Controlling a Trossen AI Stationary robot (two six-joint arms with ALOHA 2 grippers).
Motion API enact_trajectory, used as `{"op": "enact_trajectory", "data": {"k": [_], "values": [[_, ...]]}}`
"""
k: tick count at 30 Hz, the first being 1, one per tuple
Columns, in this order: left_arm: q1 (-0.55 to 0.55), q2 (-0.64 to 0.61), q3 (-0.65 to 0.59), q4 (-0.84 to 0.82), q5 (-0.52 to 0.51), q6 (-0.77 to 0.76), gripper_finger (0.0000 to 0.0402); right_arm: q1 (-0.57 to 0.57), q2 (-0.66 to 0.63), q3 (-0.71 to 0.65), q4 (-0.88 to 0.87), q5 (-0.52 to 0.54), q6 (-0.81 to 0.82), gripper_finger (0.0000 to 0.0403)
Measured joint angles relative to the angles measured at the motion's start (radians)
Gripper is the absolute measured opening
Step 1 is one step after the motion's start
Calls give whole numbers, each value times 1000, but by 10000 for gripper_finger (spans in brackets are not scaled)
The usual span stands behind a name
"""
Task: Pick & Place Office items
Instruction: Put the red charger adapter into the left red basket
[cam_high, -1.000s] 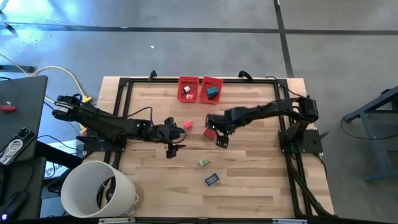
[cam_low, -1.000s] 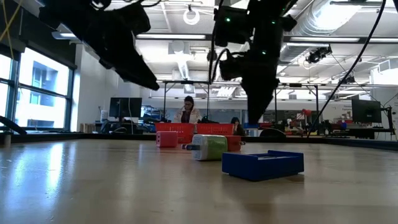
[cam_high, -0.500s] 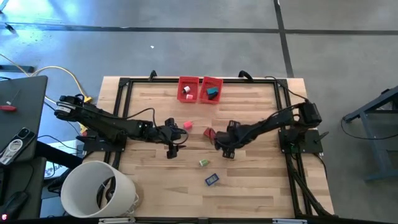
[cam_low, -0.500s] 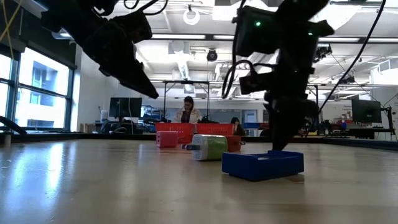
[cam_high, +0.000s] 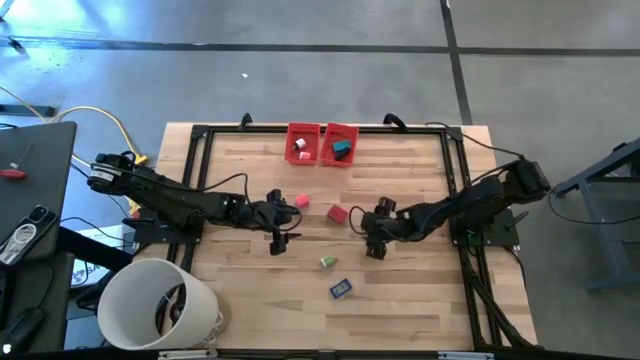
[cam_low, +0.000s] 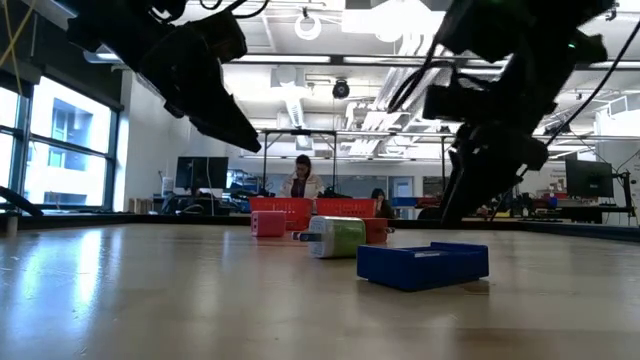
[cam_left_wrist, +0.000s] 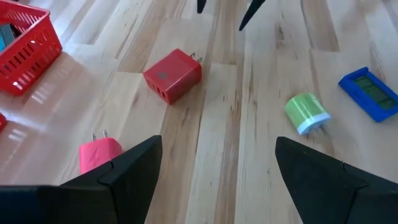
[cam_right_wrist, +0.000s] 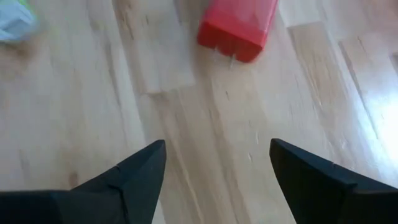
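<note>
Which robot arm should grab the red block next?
Probably the right. Its open gripper sits just beside the red block, which shows at the top of its wrist view. The left gripper, also open, is farther off, nearer the pink piece.

My wooden table (cam_high: 400, 300) carries two red bins (cam_high: 321, 144) side by side at its far edge, a pink plug (cam_high: 299, 201) and a red plug (cam_high: 337, 212) near the middle, a green plug (cam_high: 327, 262) nearer the front, and a blue piece (cam_high: 340, 289) just in front of it.
</note>
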Motion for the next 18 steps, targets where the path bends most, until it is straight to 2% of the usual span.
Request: {"op": "enact_trajectory", "data": {"k": [7,15,18], "values": [[0,0,1,16,2,-2,303,36,-42,-181,342,-43,-4,277],[0,0,1,33,3,-2,303,54,-41,-286,543,-34,-8,277],[1,-1,1,44,3,-2,303,54,-41,-333,672,-36,-32,277]]}}
